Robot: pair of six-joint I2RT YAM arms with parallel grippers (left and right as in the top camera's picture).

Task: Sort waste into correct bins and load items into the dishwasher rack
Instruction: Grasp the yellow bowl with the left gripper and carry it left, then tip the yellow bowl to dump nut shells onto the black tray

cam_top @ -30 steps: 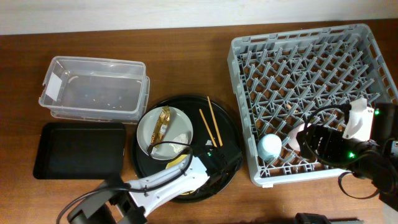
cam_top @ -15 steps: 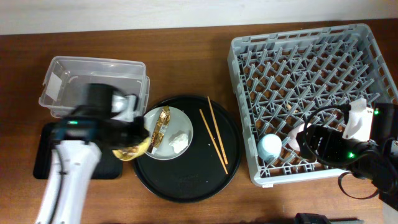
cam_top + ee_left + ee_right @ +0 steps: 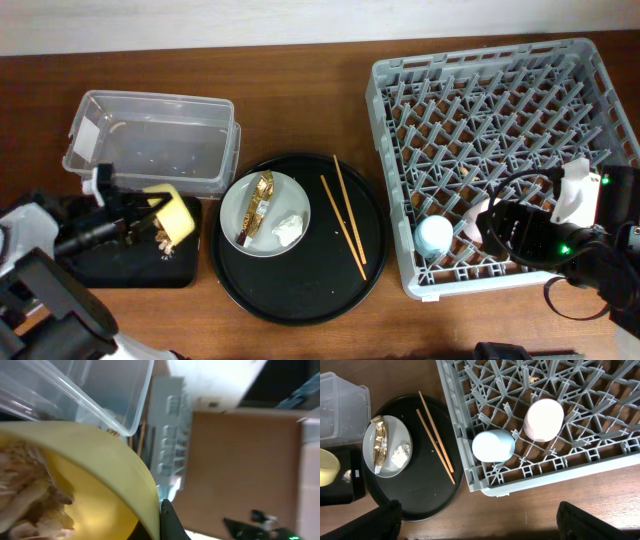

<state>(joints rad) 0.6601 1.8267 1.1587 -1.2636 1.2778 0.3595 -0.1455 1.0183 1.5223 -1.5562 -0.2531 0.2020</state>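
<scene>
L arm [image 3: 82,234] comes in low from the near-left corner and lies almost flat over the black tray [image 3: 100,265], wrist rolled so the L pincer [image 3: 145,213] points at the round tray [image 3: 300,297]. R arm [image 3: 590,250] rests across the near-right corner of the rack [image 3: 500,60], camera looking down.

Hard to see: the L arm's rear links run off the frame edge and are blurred. The L wrist cam is jammed up close and tilted, so bowl [image 3: 176,212] and tub wall fill the left of the view, w/ just two dark fingertips [image 3: 167,522] poking in at the bottom. From overhead the R arm covers part of the pink cup [image 3: 544,420]. The R pincer [image 3: 479,506] itself shows only as two dark lumps in the bottom corners of its own cam.

L pincer is clamped on the rim of the yellow bowl, which is tipped on its side. Scraps [image 3: 25,495] sit inside it, and a few bits show against the black tray right under it; can't tell if they've landed. The tub [image 3: 150,100] is just beyond the pincer.

R pincer is spread wide, holding nothing. Pink cup and blue cup [image 3: 492,446] sit in the rack just ahead of it, side by side. Off to its left on the round tray is a plate [image 3: 288,200] w/ the wrapper [image 3: 258,205] and tissue [image 3: 290,230]; chopsticks [image 3: 343,228] lie beside the plate.
</scene>
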